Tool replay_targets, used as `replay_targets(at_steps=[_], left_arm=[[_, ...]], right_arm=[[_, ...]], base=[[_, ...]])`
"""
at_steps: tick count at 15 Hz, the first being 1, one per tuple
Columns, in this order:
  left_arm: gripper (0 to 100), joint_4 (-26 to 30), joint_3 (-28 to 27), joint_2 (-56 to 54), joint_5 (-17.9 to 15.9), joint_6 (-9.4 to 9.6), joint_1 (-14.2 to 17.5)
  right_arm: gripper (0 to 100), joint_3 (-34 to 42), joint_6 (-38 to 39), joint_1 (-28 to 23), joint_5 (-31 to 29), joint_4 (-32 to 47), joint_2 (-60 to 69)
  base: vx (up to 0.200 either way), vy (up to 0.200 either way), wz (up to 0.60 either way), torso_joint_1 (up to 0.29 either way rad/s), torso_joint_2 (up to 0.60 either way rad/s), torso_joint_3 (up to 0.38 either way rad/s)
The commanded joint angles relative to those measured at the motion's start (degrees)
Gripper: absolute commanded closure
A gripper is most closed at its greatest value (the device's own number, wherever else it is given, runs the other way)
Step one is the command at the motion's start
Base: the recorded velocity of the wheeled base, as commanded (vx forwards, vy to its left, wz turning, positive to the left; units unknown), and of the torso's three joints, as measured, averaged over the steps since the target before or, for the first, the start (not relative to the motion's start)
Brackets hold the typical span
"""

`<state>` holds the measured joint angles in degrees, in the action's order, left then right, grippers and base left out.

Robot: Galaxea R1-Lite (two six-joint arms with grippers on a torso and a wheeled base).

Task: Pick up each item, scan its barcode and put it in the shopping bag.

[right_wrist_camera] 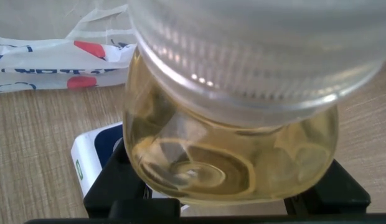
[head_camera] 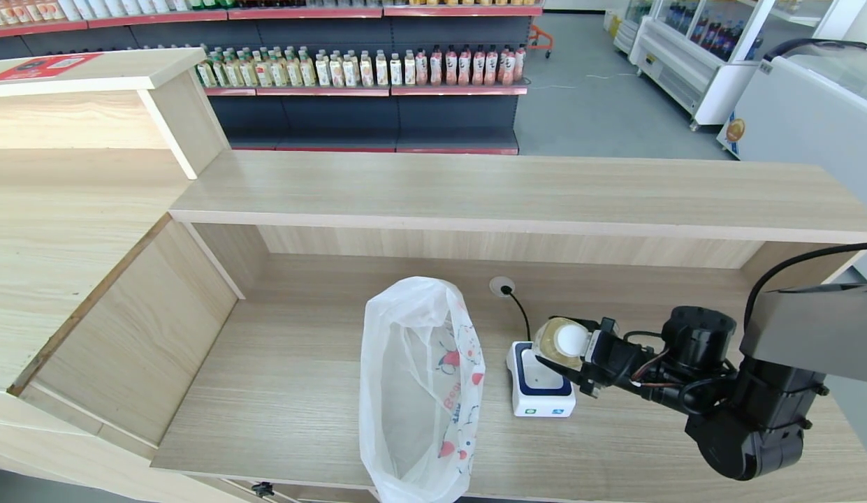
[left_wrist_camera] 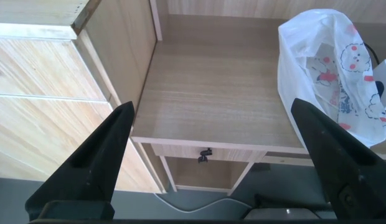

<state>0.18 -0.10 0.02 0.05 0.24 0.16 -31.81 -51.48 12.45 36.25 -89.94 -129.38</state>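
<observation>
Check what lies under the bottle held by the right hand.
The barcode scanner stands under the bottle in the right hand, on the counter beside the shopping bag. The bottle covers part of its dark top window, so any gap between them cannot be judged.

Head: high, down onto counter point(head_camera: 286, 391). Left wrist: set back, shares bag point(head_camera: 419, 377). Right wrist: close, shares scanner point(head_camera: 541, 392).

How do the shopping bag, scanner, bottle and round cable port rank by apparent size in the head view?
1. shopping bag, clearly largest.
2. scanner and bottle: near alike. The bottle is held above the scanner, end-on and nearer the camera, so these are unranked.
3. cable port, smallest.
</observation>
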Motion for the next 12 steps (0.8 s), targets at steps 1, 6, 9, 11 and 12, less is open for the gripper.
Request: replay_targets(at_steps=[1, 6, 9, 11, 12], left_arm=[[0, 0.0, 0.0, 0.0, 0.0, 0.02, 0.0], [0, 0.0, 0.0, 0.0, 0.0, 0.02, 0.0], [0, 0.0, 0.0, 0.0, 0.0, 0.02, 0.0], [0, 0.0, 0.0, 0.0, 0.0, -0.07, 0.0], [0, 0.0, 0.0, 0.0, 0.0, -0.07, 0.0]], right_arm=[[100, -0.4, 0.0, 0.1, 0.0, -0.1, -0.8], [100, -1.5, 0.0, 0.8, 0.0, -0.1, -2.1], [100, -2.7, 0.0, 1.4, 0.0, -0.1, -2.9], [100, -2.8, 0.0, 1.4, -0.1, -0.1, -3.0], [100, -2.7, 0.1, 1.4, -0.1, -0.1, -2.7]], base=[[0.0, 0.0, 0.0, 0.0, 0.0, 0.0], [0.0, 0.0, 0.0, 0.0, 0.0, 0.0], [0.0, 0.0, 0.0, 0.0, 0.0, 0.0], [0.0, 0.0, 0.0, 0.0, 0.0, 0.0], [0.0, 0.0, 0.0, 0.0, 0.0, 0.0]])
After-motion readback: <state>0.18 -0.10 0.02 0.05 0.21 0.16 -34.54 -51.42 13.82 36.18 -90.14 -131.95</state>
